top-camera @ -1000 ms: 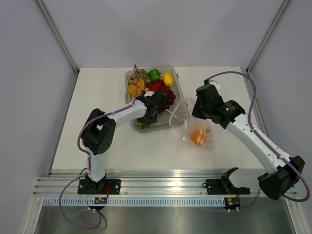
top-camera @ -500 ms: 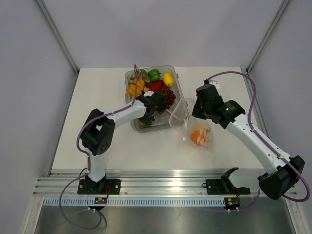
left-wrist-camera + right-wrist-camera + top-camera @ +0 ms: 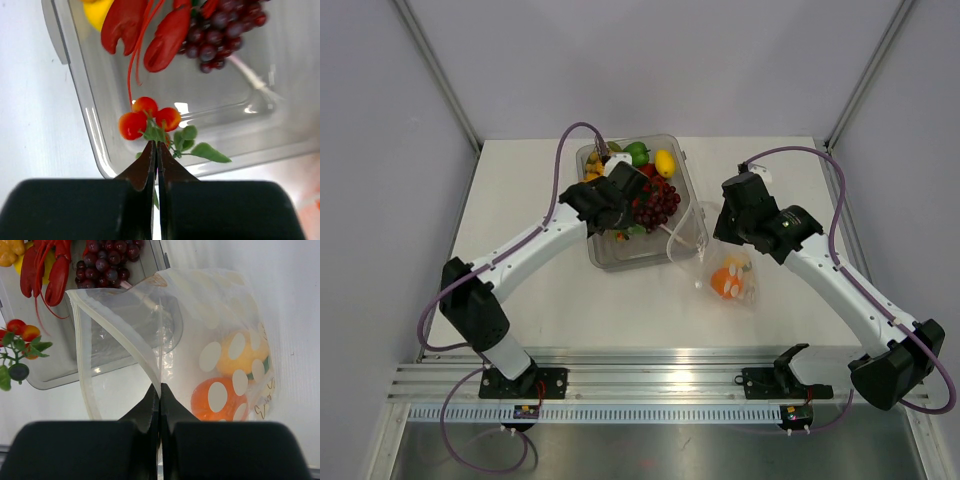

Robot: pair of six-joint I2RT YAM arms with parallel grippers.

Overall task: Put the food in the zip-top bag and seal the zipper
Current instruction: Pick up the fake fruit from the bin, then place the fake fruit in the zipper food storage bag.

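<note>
Zip-top bag [image 3: 215, 330] lay on the counter [image 3: 520, 180] just right of the clear tray [image 3: 95, 135], mouth facing the tray, with an orange [image 3: 212, 397] and a yellowish fruit already inside. Right fingers [image 3: 145, 405] were pressed together on the zipper [image 3: 115, 332] strip, lifting one lip so the mouth gaped. Left fingers [image 3: 142, 167] were pinched on the green stem of a cherry tomato sprig [image 3: 145, 117], hanging over the tray's corner; it was clear of the floor. Lobster [image 3: 165, 37] and grapes [image 3: 220, 25] sat in the tray. Step looked like transfer to the bag. Thin stem grip, so I'd move slowly to avoid swing, enter tomatoes-first under the raised lip, watch the leaves snagging the zipper, and release only once well past the mouth.
</note>
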